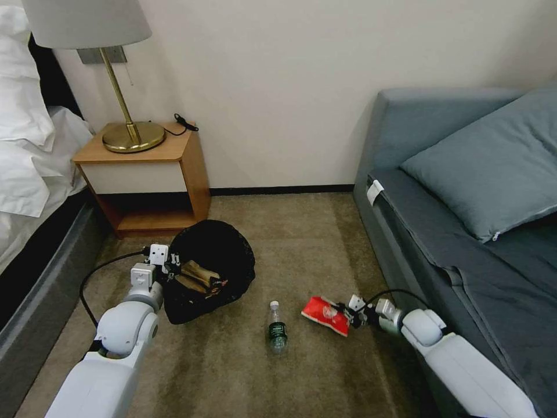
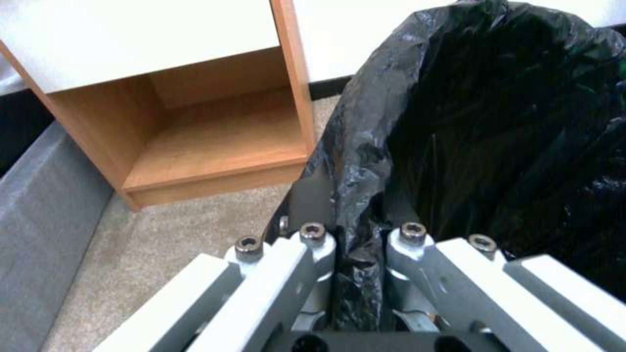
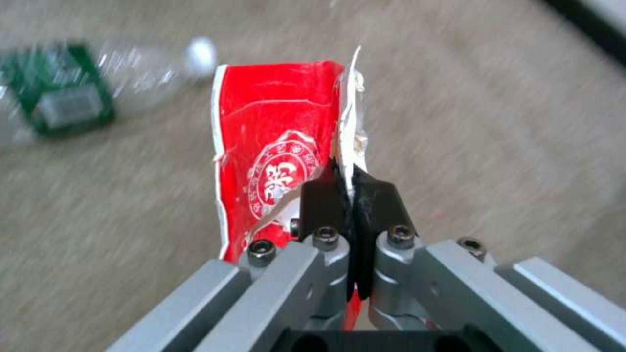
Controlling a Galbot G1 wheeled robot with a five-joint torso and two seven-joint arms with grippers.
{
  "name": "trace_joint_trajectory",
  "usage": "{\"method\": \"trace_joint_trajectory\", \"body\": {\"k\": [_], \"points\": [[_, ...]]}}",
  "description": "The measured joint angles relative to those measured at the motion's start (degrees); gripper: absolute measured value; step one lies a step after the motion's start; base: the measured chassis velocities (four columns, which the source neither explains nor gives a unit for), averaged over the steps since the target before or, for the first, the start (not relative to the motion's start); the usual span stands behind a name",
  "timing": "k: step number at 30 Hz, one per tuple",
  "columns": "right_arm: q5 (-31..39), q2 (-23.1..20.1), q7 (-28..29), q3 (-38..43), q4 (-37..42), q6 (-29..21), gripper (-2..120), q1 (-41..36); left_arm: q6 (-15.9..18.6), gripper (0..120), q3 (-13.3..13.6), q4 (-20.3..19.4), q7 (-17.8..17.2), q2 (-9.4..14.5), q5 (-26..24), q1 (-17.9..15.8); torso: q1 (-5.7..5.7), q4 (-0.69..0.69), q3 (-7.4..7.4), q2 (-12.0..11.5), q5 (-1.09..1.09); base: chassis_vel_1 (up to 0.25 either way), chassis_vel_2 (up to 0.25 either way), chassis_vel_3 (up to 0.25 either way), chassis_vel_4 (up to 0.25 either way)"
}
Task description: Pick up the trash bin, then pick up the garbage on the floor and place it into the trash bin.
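Observation:
The trash bin (image 1: 212, 273), lined with a glossy black bag (image 2: 496, 132), hangs tilted above the carpet beside the nightstand. My left gripper (image 1: 169, 269) is shut on its rim (image 2: 355, 234), pinching the bag. A tan paper bag and a wrapper (image 1: 200, 277) lie inside the bin. To the right, my right gripper (image 1: 350, 316) is shut on the edge of the red packet (image 1: 326, 315), which shows large in the right wrist view (image 3: 274, 151) between the black pads (image 3: 320, 200). A small clear bottle with a green label (image 1: 277, 328) lies on the floor between the bin and the packet, and shows in the right wrist view (image 3: 72, 93).
A wooden nightstand (image 1: 148, 174) with a brass lamp (image 1: 132, 136) stands against the wall behind the bin, its open shelf (image 2: 215, 146) close to the left gripper. A bed (image 1: 29, 174) runs along the left, a grey sofa (image 1: 464, 232) along the right. Beige carpet (image 1: 290, 232) lies between them.

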Motion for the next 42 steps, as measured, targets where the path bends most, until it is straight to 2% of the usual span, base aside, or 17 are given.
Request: {"method": "trace_joint_trajectory", "body": {"k": [9, 12, 26, 31, 33, 37, 39, 42], "points": [[5.0, -2.1, 0.3, 0.1, 7.8, -1.5, 0, 4.0, -0.3, 4, 0.3, -0.1, 0.1, -0.2, 0.1, 0.2, 0.0, 0.0, 0.0, 0.0, -0.01, 0.0, 0.0, 0.0, 0.0], [9.6, -2.7, 0.8, -0.1, 11.8, -3.4, 0, 6.2, -0.4, 4, 0.6, -0.1, 0.2, -0.7, 0.1, 0.2, 0.0, 0.0, 0.0, 0.0, -0.01, 0.0, 0.0, 0.0, 0.0], [21.1, -1.7, 5.9, -5.8, 17.3, -4.6, 0, 11.3, -1.0, 4, 1.1, 1.1, 0.4, -1.7, 1.2, 0.1, 0.0, 0.0, 0.0, 0.0, -0.01, 0.0, 0.0, 0.0, 0.0], [23.9, 0.7, 8.6, -9.9, 15.7, -4.1, 0, 13.5, -1.0, 4, 1.6, 1.3, 0.4, -1.9, 1.3, -0.2, 0.0, 0.0, 0.0, 0.0, -0.01, 0.0, 0.0, 0.0, 0.0], [24.7, 4.2, 10.7, -12.0, 12.5, -2.5, 0, 14.7, -0.9, 4, 1.7, 1.4, 0.4, -1.8, 1.3, -0.2, 0.0, 0.0, 0.0, 0.0, -0.01, 0.0, 0.0, 0.0, 0.0], [25.3, 7.3, 12.1, -13.3, 10.4, -1.8, 0, 15.3, -0.9, 4, 1.8, 1.4, 0.4, -1.9, 1.4, -0.1, 0.0, 0.0, 0.0, 0.0, -0.01, 0.0, 0.0, 0.0, 0.0], [25.6, 11.8, 13.2, -14.8, 8.5, -1.7, 0, 15.9, -0.9, 4, 1.9, 1.5, 0.4, -2.0, 1.5, 0.1, 0.0, 0.01, 0.0, 0.0, -0.02, 0.0, 0.0, 0.0, 0.0], [25.5, 13.4, 13.3, -15.6, 8.0, -1.7, 0, 16.0, -1.0, 4, 1.9, 1.4, 0.4, -2.0, 1.6, 0.2, 0.0, 0.02, 0.0, 0.0, -0.02, 0.0, 0.0, 0.0, 0.0]]}}
